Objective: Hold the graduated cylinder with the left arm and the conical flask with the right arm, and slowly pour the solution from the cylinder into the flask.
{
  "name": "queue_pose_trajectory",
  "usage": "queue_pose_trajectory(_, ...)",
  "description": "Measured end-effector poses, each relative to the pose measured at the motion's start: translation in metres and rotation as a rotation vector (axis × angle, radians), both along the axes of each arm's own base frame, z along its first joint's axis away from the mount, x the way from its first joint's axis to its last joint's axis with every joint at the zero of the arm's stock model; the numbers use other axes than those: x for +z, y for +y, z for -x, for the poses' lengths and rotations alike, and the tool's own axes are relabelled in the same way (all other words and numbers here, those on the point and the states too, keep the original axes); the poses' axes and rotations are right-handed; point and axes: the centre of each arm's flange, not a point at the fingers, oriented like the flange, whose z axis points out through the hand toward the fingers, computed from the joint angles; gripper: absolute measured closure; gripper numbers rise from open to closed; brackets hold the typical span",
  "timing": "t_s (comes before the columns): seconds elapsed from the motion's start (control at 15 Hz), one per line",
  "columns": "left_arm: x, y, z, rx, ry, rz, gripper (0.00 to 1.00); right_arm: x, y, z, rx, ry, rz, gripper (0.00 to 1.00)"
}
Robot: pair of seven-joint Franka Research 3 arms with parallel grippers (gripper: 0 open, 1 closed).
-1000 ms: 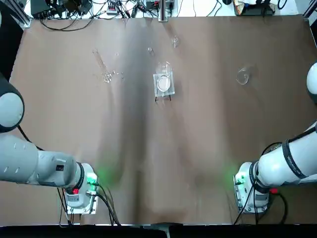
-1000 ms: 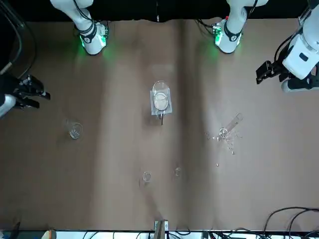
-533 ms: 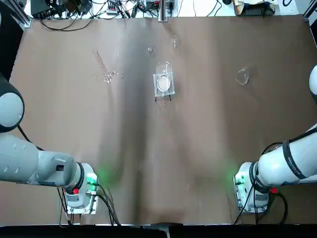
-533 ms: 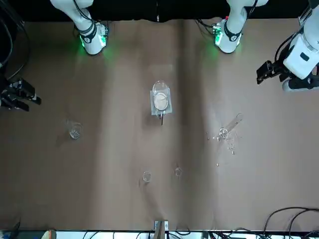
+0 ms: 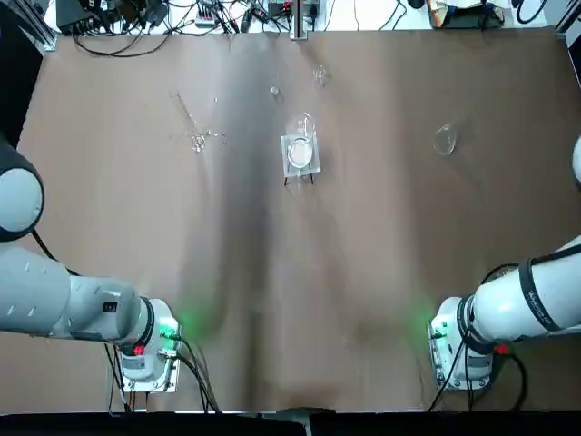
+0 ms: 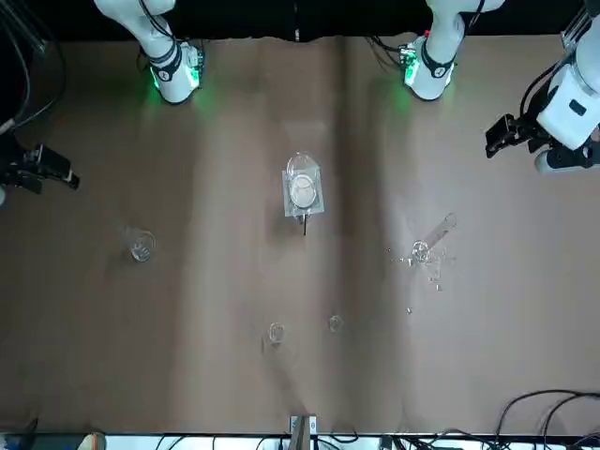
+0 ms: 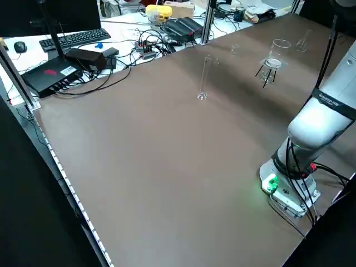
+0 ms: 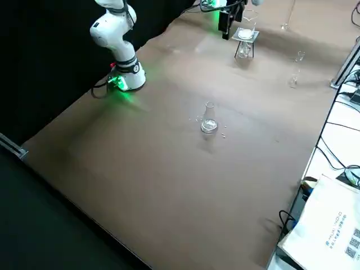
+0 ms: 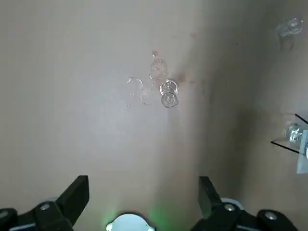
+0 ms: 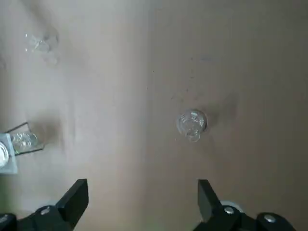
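Note:
The graduated cylinder point(image 5: 187, 120) stands upright at the far left of the table, seen also in the left side view point(image 7: 204, 78) and the front view point(image 6: 433, 238). The left wrist view looks down its mouth point(image 9: 167, 94). My left gripper point(image 9: 142, 192) hangs open high above the table, well short of the cylinder, near the left edge point(image 6: 491, 144). The conical flask point(image 5: 444, 139) stands at the far right point(image 6: 141, 246) point(image 8: 208, 122). My right gripper point(image 10: 142, 195) is open and high, with the flask point(image 10: 191, 122) ahead of it; it hovers at the right edge point(image 6: 67, 177).
A clear beaker on a black stand point(image 5: 300, 151) sits mid-table toward the far side point(image 6: 302, 187). Two tiny glass pieces point(image 5: 275, 91) point(image 5: 320, 75) lie beyond it. Small droplets or shards surround the cylinder's foot point(image 9: 139, 91). Cables and equipment line the far edge point(image 5: 182, 18).
My right gripper has drifted outward toward the table's right edge. The left gripper has shifted only slightly. The glassware has stayed in place.

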Motion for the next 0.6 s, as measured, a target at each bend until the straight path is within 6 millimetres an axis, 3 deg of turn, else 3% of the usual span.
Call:
queue_pose_trajectory(0.33, 0.000, 0.000, 0.001, 0.000, 0.006, -0.001, 0.00, -0.008, 0.000, 0.038, 0.041, -0.029, 0.031, 0.00)
queue_pose_trajectory(0.6, 0.000, 0.000, 0.001, 0.000, 0.007, -0.001, 0.00, -0.004, 0.001, 0.048, 0.047, -0.033, 0.041, 0.00)
